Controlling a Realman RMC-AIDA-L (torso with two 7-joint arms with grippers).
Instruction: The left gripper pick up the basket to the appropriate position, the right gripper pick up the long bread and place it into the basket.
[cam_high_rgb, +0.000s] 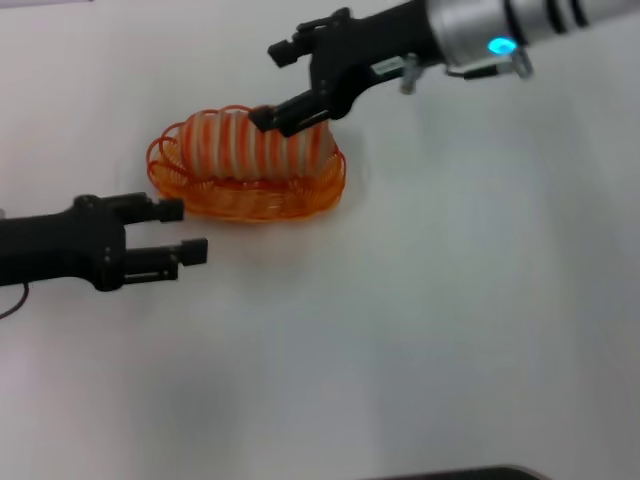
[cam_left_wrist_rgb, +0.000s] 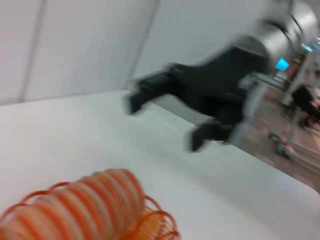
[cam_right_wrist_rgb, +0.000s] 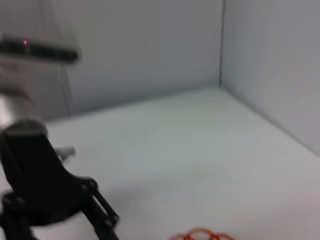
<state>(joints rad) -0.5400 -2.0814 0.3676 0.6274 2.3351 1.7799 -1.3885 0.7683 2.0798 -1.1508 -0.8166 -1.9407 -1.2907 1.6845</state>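
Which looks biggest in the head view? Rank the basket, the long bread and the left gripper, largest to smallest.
1. The basket, wider than the loaf lying in it.
2. The long bread, nearly basket length.
3. The left gripper, open beside the basket; it is nearer the camera, so its rank against the bread is unsure.

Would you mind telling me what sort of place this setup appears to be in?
Probably a robot test bench in a lab: a plain white table with white walls behind it, and only a toy long bread lying in an orange wire basket between two black arms' tools.
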